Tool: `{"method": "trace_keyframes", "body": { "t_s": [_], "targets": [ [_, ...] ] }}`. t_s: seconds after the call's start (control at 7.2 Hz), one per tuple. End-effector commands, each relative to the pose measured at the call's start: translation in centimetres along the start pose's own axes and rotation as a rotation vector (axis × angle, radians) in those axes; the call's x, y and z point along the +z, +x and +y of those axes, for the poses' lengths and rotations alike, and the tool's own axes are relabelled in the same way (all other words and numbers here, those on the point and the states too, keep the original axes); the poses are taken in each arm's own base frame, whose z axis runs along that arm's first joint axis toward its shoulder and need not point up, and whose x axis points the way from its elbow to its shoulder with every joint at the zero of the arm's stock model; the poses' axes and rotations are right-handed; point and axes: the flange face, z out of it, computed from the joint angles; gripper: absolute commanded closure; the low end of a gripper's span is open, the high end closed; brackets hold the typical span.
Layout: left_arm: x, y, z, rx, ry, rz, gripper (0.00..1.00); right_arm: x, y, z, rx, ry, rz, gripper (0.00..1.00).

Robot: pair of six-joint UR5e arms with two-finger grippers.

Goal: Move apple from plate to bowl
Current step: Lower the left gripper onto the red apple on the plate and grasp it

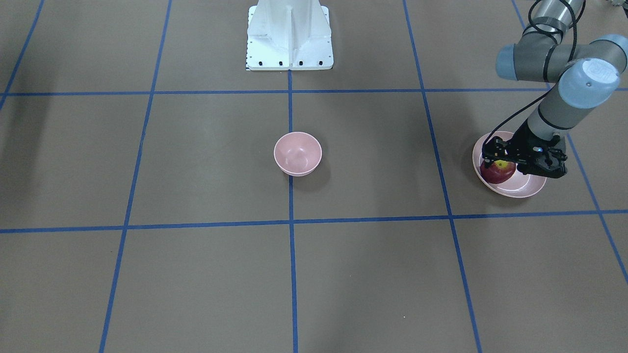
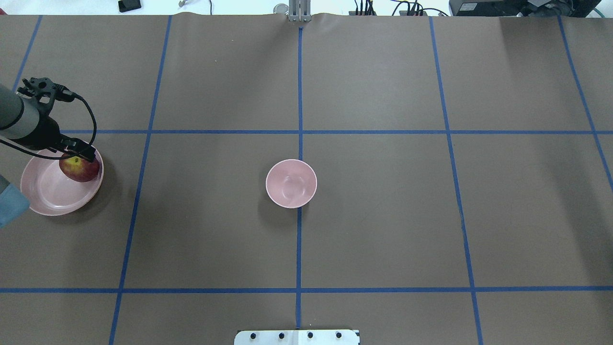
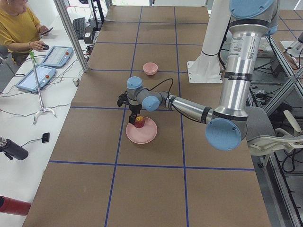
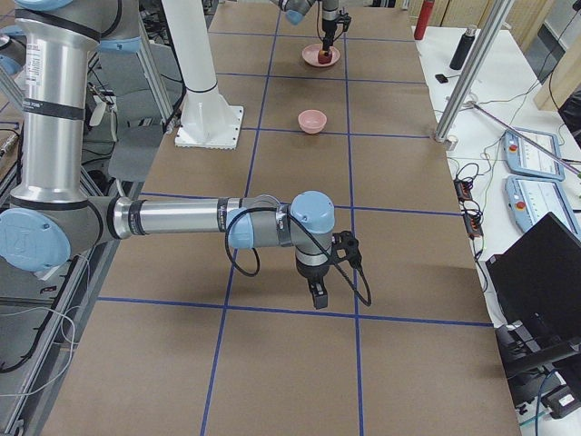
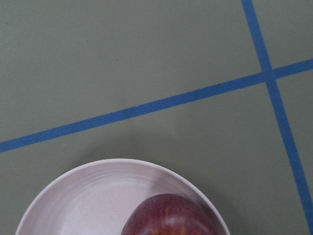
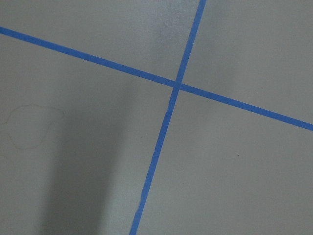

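Apple (image 2: 80, 169) rests on the plate (image 2: 48, 194), just under the left end effector (image 2: 80, 155).

One apple (image 1: 498, 174), one plate (image 1: 527, 190) and one bowl (image 1: 297, 153) are on the one table (image 1: 196, 171), with the plate at nine o'clock from the bowl in the overhead view. There are two robot arms, the left arm (image 1: 554, 105) and the right arm (image 4: 172, 218), and one white pedestal (image 1: 289, 34). There are two grippers, the left gripper (image 1: 496, 164) and the right gripper (image 4: 316, 296). Blue tape lines (image 2: 299, 96) in the overhead view number seven: two crosswise, five lengthwise. At the side bench are one operator (image 3: 19, 28) and two control tablets (image 3: 57, 56).
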Motion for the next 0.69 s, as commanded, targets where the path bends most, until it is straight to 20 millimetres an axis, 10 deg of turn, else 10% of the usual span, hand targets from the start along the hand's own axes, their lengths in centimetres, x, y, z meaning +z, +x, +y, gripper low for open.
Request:
{"method": "trace_keyframes", "body": {
  "t_s": [0.0, 0.56],
  "targets": [
    [0.93, -0.52, -0.09, -0.011, -0.012, -0.002, 0.01, 0.29, 0.13, 0.05, 0.002, -0.005, -0.002, 0.0],
    [1.01, -0.24, 0.12, -0.021, -0.025, 0.015, 0.01, 0.51, 0.3, 0.13, 0.005, -0.008, -0.003, 0.0]
  ]
}}
